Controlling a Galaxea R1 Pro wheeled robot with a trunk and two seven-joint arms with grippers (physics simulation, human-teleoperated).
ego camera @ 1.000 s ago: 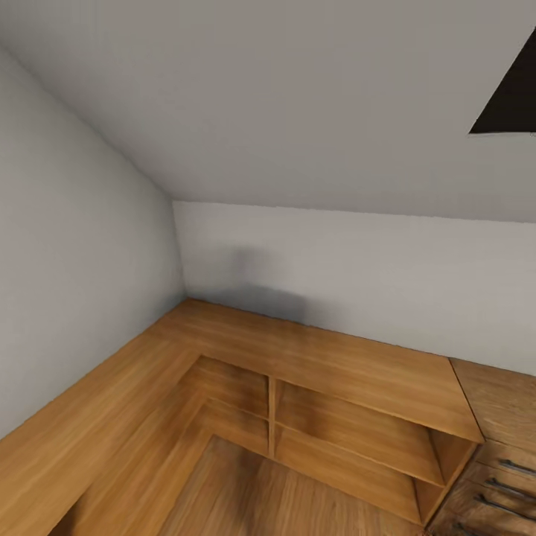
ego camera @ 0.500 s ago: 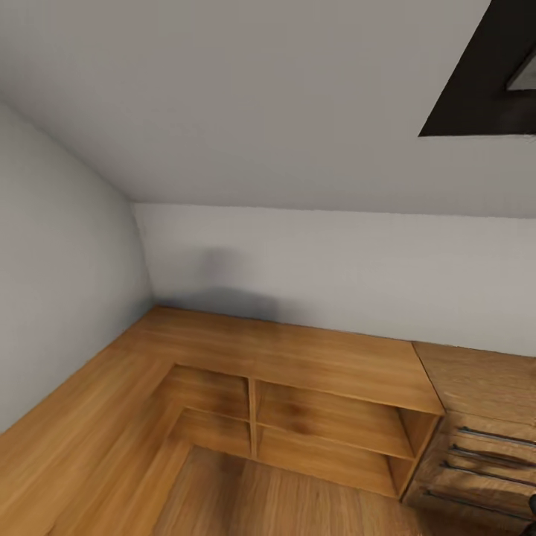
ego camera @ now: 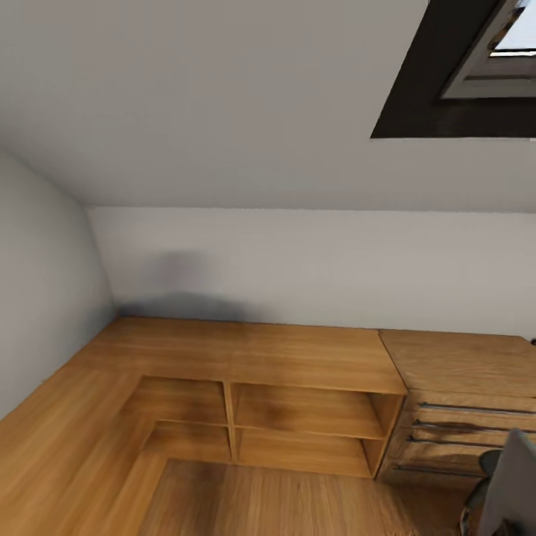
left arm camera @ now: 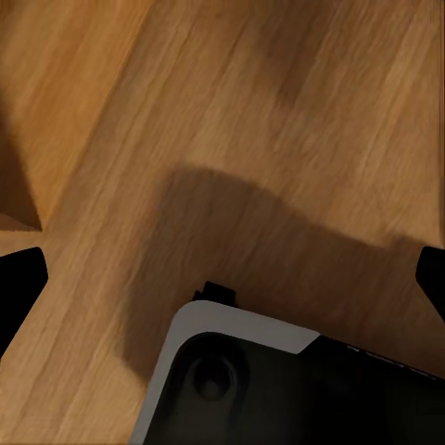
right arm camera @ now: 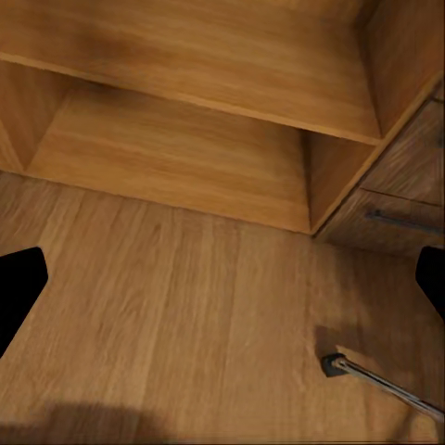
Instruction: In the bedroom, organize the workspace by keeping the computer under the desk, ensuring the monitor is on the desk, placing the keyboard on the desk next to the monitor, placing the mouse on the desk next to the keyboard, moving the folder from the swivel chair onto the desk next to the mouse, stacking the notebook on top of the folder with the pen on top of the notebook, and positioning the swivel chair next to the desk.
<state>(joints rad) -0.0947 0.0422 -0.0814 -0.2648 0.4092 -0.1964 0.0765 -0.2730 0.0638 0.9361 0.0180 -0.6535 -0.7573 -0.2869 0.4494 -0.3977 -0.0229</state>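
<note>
At the lower right edge of the head view a grey upright shape with a dark part beside it (ego camera: 512,480) looks like the back of the swivel chair, mostly cut off. A thin metal leg with a dark foot (right arm camera: 345,367) rests on the wooden floor in the right wrist view. My left gripper (left arm camera: 222,278) hangs open over the floor above my own dark, grey-edged base (left arm camera: 278,389). My right gripper (right arm camera: 222,283) is open too, low over the floor and facing the shelf unit, with nothing between its fingers.
An L-shaped low wooden shelf unit (ego camera: 246,353) with open compartments (ego camera: 305,413) runs along the white walls. A wooden chest of drawers with metal handles (ego camera: 458,409) adjoins it on the right. A dark-framed skylight (ego camera: 461,67) sits in the sloped ceiling. Wooden floor (ego camera: 283,502) lies in front.
The whole head view has swung to the right: the shelf unit slid left in the picture, more of the drawers and skylight came in, and the grey chair-like shape appeared.
</note>
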